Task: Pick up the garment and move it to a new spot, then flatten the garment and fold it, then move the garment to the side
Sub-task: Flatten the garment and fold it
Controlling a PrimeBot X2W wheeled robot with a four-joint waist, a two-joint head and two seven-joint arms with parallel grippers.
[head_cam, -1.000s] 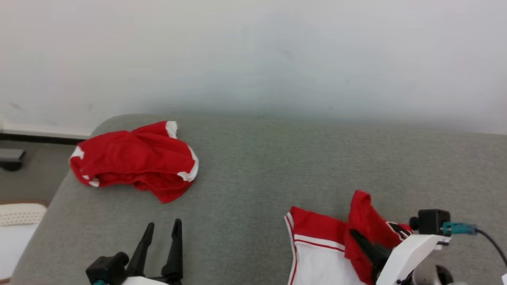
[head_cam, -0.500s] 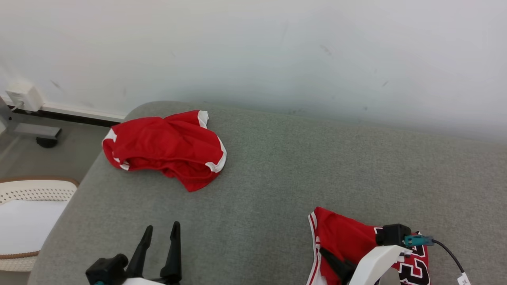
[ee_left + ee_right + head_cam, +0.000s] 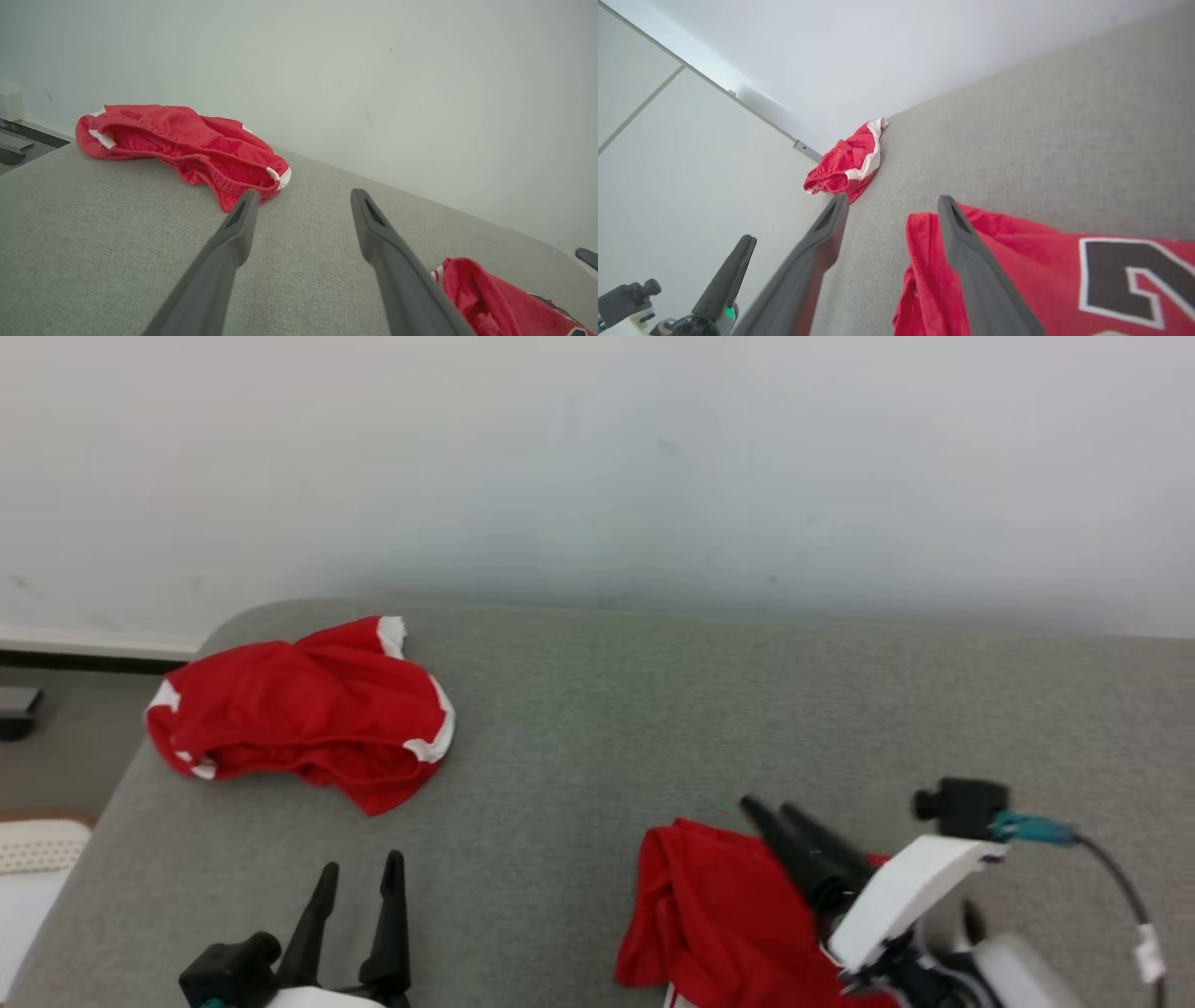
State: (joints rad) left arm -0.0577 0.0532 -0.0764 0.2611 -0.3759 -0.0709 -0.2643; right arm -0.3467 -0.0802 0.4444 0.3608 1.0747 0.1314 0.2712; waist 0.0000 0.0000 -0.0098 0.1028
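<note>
1. Right gripper (image 3: 767, 805): fingers spread, nothing pinched. The grey padded surface (image 3: 597, 709) shows in the gap between them.
2. Red jersey (image 3: 709, 915): crumpled on the surface, under and just beside the right gripper. One finger lies across its edge; cannot tell whether it touches. A black-and-white numeral shows in the right wrist view.
3. Left gripper (image 3: 359, 873): fingers apart, empty, well apart from the jersey.
4. Red shorts (image 3: 299, 709), white trim: bunched ahead of the left gripper, near the surface's far corner.
</note>
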